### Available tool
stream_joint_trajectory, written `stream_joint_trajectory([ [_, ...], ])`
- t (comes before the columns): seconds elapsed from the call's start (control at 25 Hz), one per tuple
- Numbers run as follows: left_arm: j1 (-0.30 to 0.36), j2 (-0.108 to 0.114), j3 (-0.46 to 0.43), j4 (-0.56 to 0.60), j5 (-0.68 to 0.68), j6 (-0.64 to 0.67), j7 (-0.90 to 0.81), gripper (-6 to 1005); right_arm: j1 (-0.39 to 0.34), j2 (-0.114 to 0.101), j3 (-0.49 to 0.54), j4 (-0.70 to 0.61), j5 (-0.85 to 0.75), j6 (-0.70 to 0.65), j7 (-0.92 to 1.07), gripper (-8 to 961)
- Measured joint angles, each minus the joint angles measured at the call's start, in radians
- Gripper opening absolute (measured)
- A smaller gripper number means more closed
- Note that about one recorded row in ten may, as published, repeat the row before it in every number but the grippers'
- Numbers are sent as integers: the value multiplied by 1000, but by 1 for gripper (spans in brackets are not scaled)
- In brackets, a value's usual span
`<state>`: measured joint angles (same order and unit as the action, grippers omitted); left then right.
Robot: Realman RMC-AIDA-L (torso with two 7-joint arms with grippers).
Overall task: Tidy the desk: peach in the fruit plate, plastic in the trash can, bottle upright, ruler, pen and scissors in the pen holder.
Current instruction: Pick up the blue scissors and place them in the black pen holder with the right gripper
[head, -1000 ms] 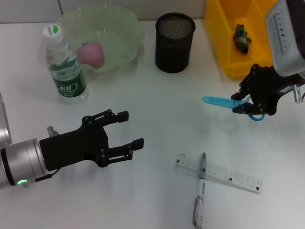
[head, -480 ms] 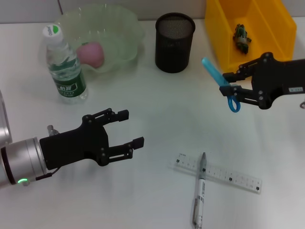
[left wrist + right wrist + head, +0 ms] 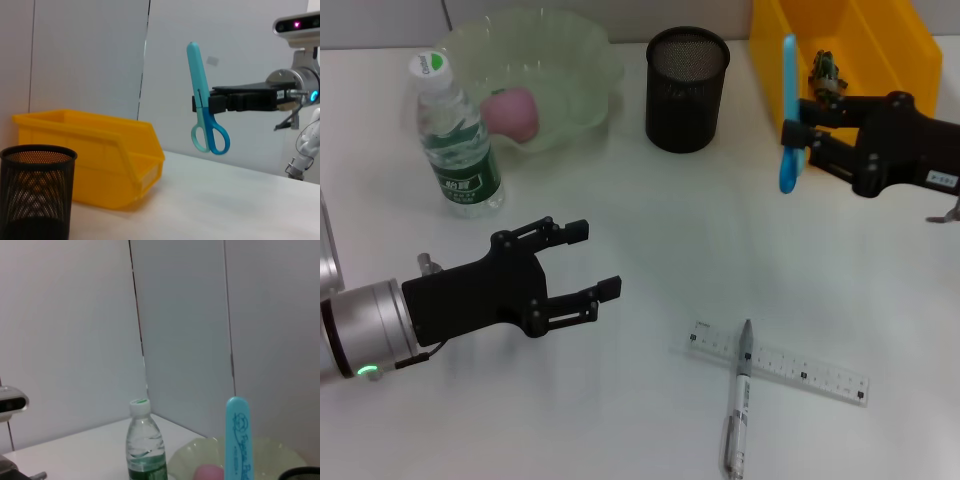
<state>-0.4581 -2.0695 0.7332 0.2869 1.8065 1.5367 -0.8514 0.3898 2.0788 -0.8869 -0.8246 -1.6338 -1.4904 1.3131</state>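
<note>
My right gripper (image 3: 796,141) is shut on the blue scissors (image 3: 787,110) and holds them upright in the air, in front of the yellow trash can (image 3: 865,45) and to the right of the black mesh pen holder (image 3: 687,88). In the left wrist view the scissors (image 3: 202,100) hang blade up, handles down, above the table. The ruler (image 3: 790,365) lies flat near the front, with the pen (image 3: 740,395) lying across it. The pink peach (image 3: 512,110) sits in the pale green fruit plate (image 3: 575,50). Beside it the bottle (image 3: 455,140) stands upright. My left gripper (image 3: 596,259) hovers open at the front left.
A crumpled piece of plastic (image 3: 825,78) lies inside the trash can. The pen holder (image 3: 35,190) stands just left of the trash can (image 3: 90,150) in the left wrist view. The bottle (image 3: 147,450) and scissors tip (image 3: 237,440) show in the right wrist view.
My right gripper lifted the scissors off the table, turned them from flat to upright and carried them back toward the trash can. The left arm barely shifted.
</note>
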Motion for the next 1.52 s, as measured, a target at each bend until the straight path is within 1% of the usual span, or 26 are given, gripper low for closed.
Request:
stream_joint_trajectory([
  [0.12, -3, -1, 2, -2, -24, 3, 0, 802, 23, 4, -11, 56, 4, 15, -74, 235],
  [0.4, -9, -1, 1, -8, -51, 31, 0, 802, 109, 2, -12, 229, 4, 112, -241, 235],
  [0.56, -16, -3, 0, -13, -71, 29, 7, 802, 133, 4, -8, 285, 21, 114, -382, 235],
  [0.76, -17, -4, 0, -20, -79, 33, 9, 802, 132, 5, -7, 287, 41, 82, -475, 234],
  [0.88, -15, -4, 0, -27, -96, 35, 9, 802, 131, 1, -9, 278, 47, 66, -529, 234],
  [1.0, -11, -4, 1, -30, -113, 40, 9, 802, 130, 1, -5, 267, 49, 64, -558, 234],
  [1.04, -10, -4, 0, -31, -118, 42, 9, 802, 127, 2, 2, 257, 52, 70, -608, 234],
  [1.12, -8, -4, 0, -34, -127, 44, 9, 802, 127, 3, 2, 258, 54, 73, -645, 234],
  [1.24, -7, -4, 0, -37, -132, 45, 10, 802, 126, 7, 1, 273, 77, 97, -776, 234],
  [1.28, -7, -4, 1, -37, -133, 45, 10, 802, 125, 8, -2, 287, 113, 114, -864, 234],
  [1.32, -7, -4, 1, -37, -133, 45, 10, 802, 125, 8, -2, 287, 113, 114, -864, 234],
  [1.36, -5, -4, 1, -37, -133, 46, 11, 802, 125, 8, -2, 292, 131, 120, -911, 234],
  [1.4, -3, -4, 1, -37, -134, 47, 11, 802, 123, 8, 0, 296, 165, 127, -999, 234],
  [1.44, -3, -4, 1, -37, -134, 47, 11, 802, 123, 8, 0, 296, 165, 127, -999, 234],
  [1.52, 2, -4, 0, -41, -139, 48, 21, 802, 122, 9, -3, 296, 227, 153, -1127, 234],
])
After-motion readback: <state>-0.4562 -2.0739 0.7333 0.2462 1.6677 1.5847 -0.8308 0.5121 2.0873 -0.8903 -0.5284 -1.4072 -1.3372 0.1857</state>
